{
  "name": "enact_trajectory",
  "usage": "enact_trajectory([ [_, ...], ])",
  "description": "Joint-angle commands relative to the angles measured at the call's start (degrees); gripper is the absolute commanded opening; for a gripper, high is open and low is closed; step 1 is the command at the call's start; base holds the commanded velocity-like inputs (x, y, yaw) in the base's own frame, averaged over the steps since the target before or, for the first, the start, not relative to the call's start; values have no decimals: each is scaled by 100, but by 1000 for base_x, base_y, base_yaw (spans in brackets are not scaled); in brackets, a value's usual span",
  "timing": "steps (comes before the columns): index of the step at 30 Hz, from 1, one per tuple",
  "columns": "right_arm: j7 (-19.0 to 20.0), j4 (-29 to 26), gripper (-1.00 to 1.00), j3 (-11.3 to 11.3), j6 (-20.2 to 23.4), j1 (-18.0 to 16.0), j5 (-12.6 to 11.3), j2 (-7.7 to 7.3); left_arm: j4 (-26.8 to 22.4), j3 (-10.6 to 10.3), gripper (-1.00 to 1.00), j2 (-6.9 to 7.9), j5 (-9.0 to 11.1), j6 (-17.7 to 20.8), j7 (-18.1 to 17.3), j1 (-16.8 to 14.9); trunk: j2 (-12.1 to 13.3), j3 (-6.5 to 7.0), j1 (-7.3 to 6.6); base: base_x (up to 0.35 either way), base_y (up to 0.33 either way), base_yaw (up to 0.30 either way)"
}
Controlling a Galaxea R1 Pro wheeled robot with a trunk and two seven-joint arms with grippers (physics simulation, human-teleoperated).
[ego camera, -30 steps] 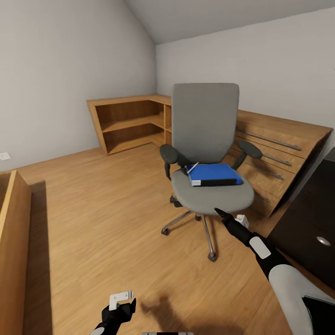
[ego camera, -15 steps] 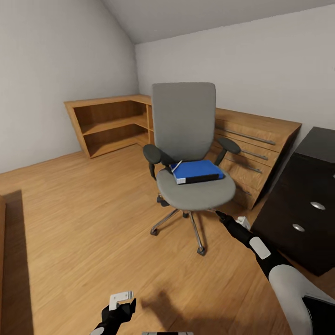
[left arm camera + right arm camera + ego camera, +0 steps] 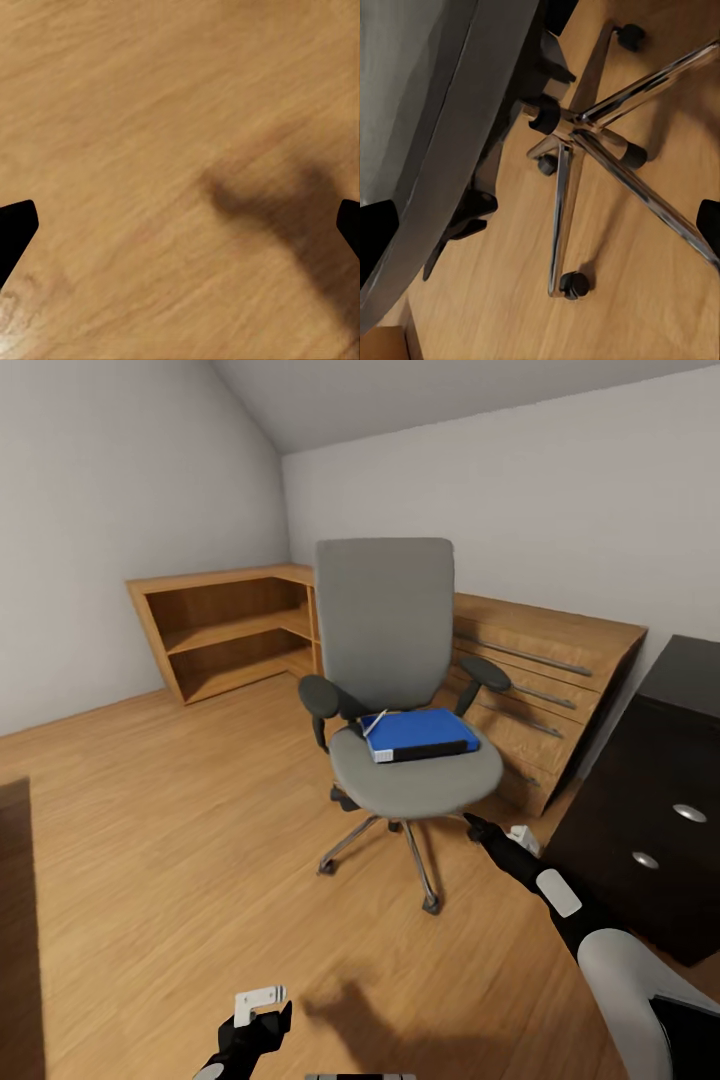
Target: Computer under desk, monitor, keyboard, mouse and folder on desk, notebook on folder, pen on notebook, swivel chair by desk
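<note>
Blue folder point(image 3: 420, 734) lies on the swivel chair point(image 3: 392, 660) seat. The whole view has swung right since a second ago, a camera move, revealing more of the black table point(image 3: 660, 800). Right claw point(image 3: 472, 824) reaches toward the seat edge; left claw point(image 3: 262, 1015) hangs low. Both are released, empty. Folder pickup seems next.

The swivel chair point(image 3: 405, 690) stands on the wooden floor point(image 3: 170, 830). On its grey seat, toward the back edge, lies the blue folder point(image 3: 420, 733).
</note>
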Motion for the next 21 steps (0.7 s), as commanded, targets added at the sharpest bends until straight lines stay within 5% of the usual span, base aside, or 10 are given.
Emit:
enact_trajectory([
  [1,13,1,100,-31,51,-3,-40,2,2,-23,100,2,44,-19,28,-2,-2,-4,0,75,0,-2],
  [21,17,5,100,-29,49,-3,-36,2,4,-23,100,2,47,-17,28,-2,-2,-4,0,103,0,0],
])
